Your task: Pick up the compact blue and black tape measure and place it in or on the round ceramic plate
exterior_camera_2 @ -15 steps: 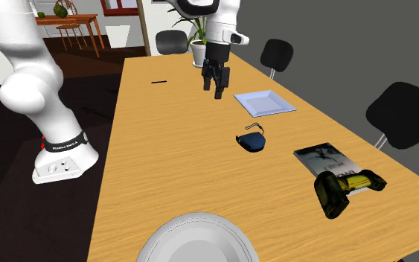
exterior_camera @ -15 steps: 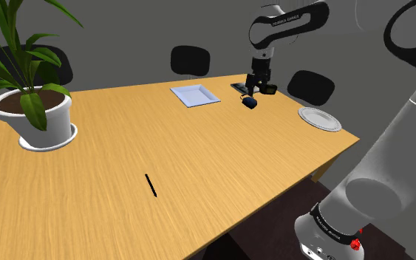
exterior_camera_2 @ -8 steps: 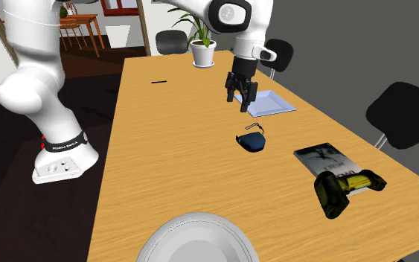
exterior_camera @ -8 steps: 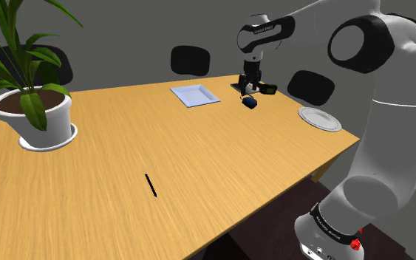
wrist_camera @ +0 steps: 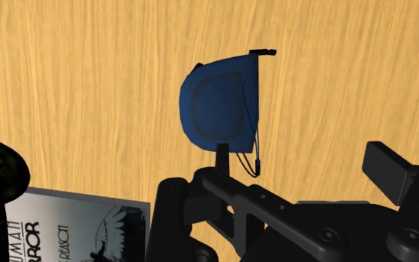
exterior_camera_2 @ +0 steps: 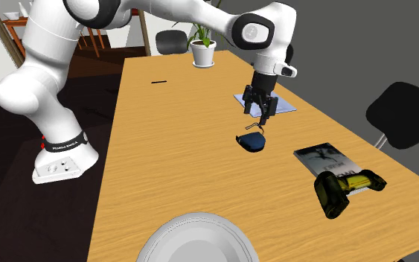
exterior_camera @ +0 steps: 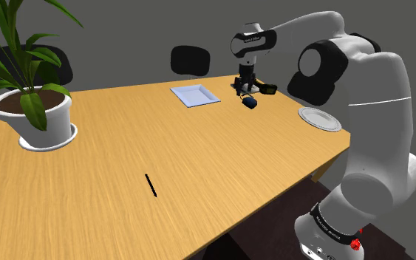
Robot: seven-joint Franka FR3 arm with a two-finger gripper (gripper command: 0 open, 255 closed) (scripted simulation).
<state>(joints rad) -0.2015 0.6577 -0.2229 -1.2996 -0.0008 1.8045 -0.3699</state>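
Blue, with a black cord and tab, the tape measure (exterior_camera_2: 251, 141) lies flat on the wooden tabletop (exterior_camera: 199, 155), near a white square tray (exterior_camera: 194, 94) and a book (exterior_camera_2: 327, 158). The black tool (exterior_camera_2: 257, 114) hangs just above it, fingers apart and clear of it; in the wrist view the tape measure sits on bare wood beyond the fingertips. The round pale plate (exterior_camera: 319, 119) rests near the tabletop's edge, well apart from the tape measure. A yellow-and-black handheld device (exterior_camera_2: 341, 190) lies just beside the book. A potted plant (exterior_camera: 32, 111) and a thin black pen (exterior_camera: 151, 185) occupy the shoulder view's left part.
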